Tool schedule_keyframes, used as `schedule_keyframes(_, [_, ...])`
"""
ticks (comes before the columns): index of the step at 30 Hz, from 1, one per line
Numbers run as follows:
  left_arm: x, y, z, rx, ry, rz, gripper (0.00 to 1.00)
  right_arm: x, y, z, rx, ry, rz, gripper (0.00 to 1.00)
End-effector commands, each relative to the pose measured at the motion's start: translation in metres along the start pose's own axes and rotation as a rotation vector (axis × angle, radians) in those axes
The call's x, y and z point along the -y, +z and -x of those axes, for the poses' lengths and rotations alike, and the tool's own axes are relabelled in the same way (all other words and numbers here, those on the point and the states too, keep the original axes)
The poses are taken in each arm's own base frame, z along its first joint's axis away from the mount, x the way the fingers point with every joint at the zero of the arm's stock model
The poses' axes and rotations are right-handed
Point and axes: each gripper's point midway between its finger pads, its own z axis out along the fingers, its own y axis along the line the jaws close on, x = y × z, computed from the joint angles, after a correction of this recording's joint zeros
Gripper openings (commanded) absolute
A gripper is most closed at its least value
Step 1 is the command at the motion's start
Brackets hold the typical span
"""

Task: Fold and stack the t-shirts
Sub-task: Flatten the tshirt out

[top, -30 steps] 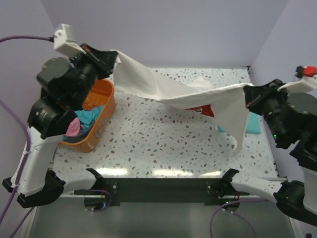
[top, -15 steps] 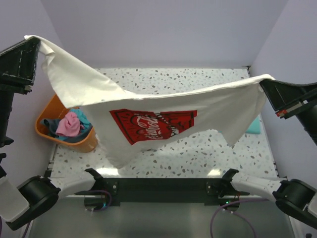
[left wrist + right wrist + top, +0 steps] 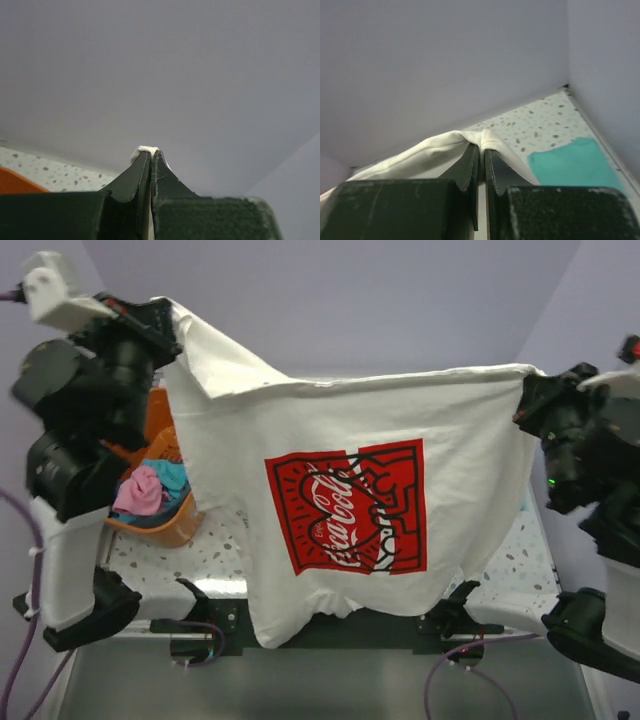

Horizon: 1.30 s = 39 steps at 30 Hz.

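**A:** Left gripper point(image 3: 151, 152) is clamped tight, with a nub of white cloth poking out between its tips.

**B:** Same on the right gripper point(image 3: 481, 145): its jaws are pinched together on a fold of the white t-shirt point(image 3: 340, 440).

**A:** So the shirt hangs in the air, stretched between the two arms. The held edge runs straight across, left to right, and the rest drapes toward the near edge of the table point(image 3: 225, 545).

**B:** Its long axis lies across the table. The red print point(image 3: 347, 508) faces the overhead camera, lettering turned on its side.

**A:** A loose flap bunches beside the left gripper.

**B:** Under the right gripper, the teal t-shirt point(image 3: 570, 160) lies flat on the table by the right wall.

**A:** And at the left sits the orange basket point(image 3: 160, 530), holding pink and blue cloth, partly behind the left arm.
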Motion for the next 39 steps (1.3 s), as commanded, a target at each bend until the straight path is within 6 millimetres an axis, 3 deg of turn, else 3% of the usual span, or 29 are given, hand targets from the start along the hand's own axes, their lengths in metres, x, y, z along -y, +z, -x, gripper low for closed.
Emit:
schedule_keyframes(1, [-0.038, 0.048, -0.068, -0.078, 0.211, 0.283, 0.00, 0.021, 0.040, -0.019, 0.069, -0.252, -0.370, 0.00])
schedule_keyframes(2, [-0.039, 0.063, -0.089, -0.112, 0.242, 0.294, 0.00, 0.017, 0.053, -0.025, 0.087, -0.253, -0.387, 0.00])
schedule_keyframes(3, [-0.047, 0.071, -0.093, -0.117, 0.249, 0.320, 0.00, 0.017, 0.063, -0.032, 0.077, -0.283, -0.397, 0.00])
schedule_keyframes(4, [-0.047, 0.087, -0.117, -0.168, 0.265, 0.291, 0.00, 0.009, 0.076, -0.042, 0.052, -0.271, -0.342, 0.00])
schedule_keyframes(5, [-0.054, 0.094, -0.123, -0.183, 0.258, 0.305, 0.00, 0.026, 0.090, -0.043, 0.043, -0.283, -0.396, 0.00])
schedule_keyframes(8, [-0.086, 0.115, -0.138, -0.215, 0.267, 0.385, 0.00, 0.025, 0.133, -0.077, -0.075, -0.334, -0.352, 0.00])
schedule_keyframes(10, [-0.095, 0.120, -0.145, -0.234, 0.279, 0.400, 0.00, 0.022, 0.154, -0.098, -0.140, -0.330, -0.325, 0.00])
schedule_keyframes(13, [-0.101, 0.122, -0.151, -0.253, 0.295, 0.412, 0.00, 0.016, 0.161, -0.116, -0.204, -0.319, -0.260, 0.00])
schedule_keyframes(16, [-0.094, 0.114, -0.141, -0.255, 0.282, 0.373, 0.00, 0.005, 0.155, -0.110, -0.190, -0.277, -0.185, 0.00])
schedule_keyframes(18, [-0.087, 0.108, -0.133, -0.249, 0.262, 0.340, 0.00, 0.000, 0.137, -0.092, -0.162, -0.242, -0.134, 0.00])
schedule_keyframes(23, [-0.057, 0.067, -0.082, -0.193, 0.166, 0.189, 0.00, -0.008, 0.075, -0.044, -0.093, -0.157, 0.006, 0.00])
schedule_keyframes(24, [-0.052, 0.051, -0.062, -0.162, 0.136, 0.162, 0.00, -0.012, 0.063, -0.036, -0.086, -0.138, 0.047, 0.00])
schedule_keyframes(26, [-0.044, 0.033, -0.050, -0.153, 0.107, 0.109, 0.00, -0.011, 0.043, -0.032, -0.100, -0.120, 0.086, 0.00])
schedule_keyframes(27, [-0.039, 0.011, -0.028, -0.115, 0.073, 0.072, 0.00, -0.012, 0.025, -0.022, -0.082, -0.094, 0.122, 0.00])
schedule_keyframes(29, [-0.033, -0.008, -0.016, -0.099, 0.044, 0.020, 0.00, -0.018, 0.003, -0.022, -0.106, -0.074, 0.206, 0.00])
schedule_keyframes(30, [-0.029, -0.029, 0.003, -0.062, 0.020, -0.016, 0.00, -0.019, -0.018, -0.010, -0.080, -0.039, 0.249, 0.00])
schedule_keyframes(32, [-0.024, -0.049, 0.023, -0.023, -0.007, -0.058, 0.00, -0.023, -0.040, -0.005, -0.082, -0.013, 0.319, 0.00])
schedule_keyframes(34, [-0.016, -0.075, 0.047, 0.025, -0.036, -0.122, 0.00, -0.020, -0.067, 0.012, -0.033, 0.028, 0.360, 0.00])
schedule_keyframes(37, [-0.001, -0.093, 0.068, 0.055, -0.054, -0.206, 0.00, -0.016, -0.094, 0.034, 0.031, 0.059, 0.395, 0.00])
schedule_keyframes(39, [0.004, -0.092, 0.071, 0.057, -0.056, -0.221, 0.00, -0.015, -0.102, 0.045, 0.064, 0.068, 0.408, 0.00])
